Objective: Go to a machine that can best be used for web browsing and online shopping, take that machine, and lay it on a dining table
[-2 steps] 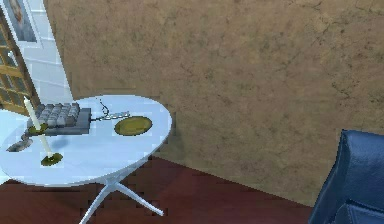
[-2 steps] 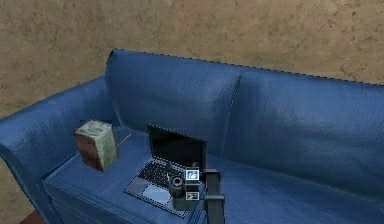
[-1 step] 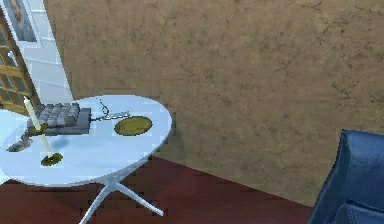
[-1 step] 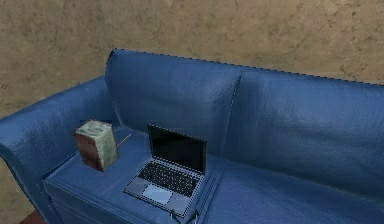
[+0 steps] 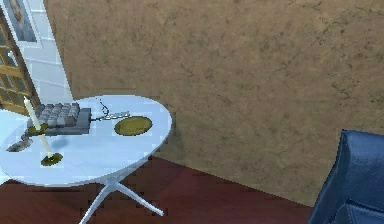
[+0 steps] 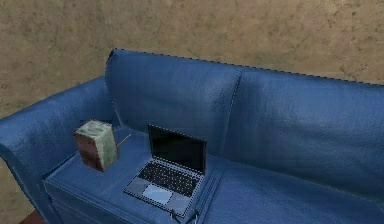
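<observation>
Blue sofa point(image 6: 285, 115) w/ laptop point(image 6: 170, 165)

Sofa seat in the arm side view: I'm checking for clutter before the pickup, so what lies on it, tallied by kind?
Laptop: 1
Box: 1
Pencil: 1
Total: 3

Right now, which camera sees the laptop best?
The arm side view: the laptop sits open on the blue sofa, whole, beside a small box. The forward view gives the white table and a blue seat's edge.
</observation>
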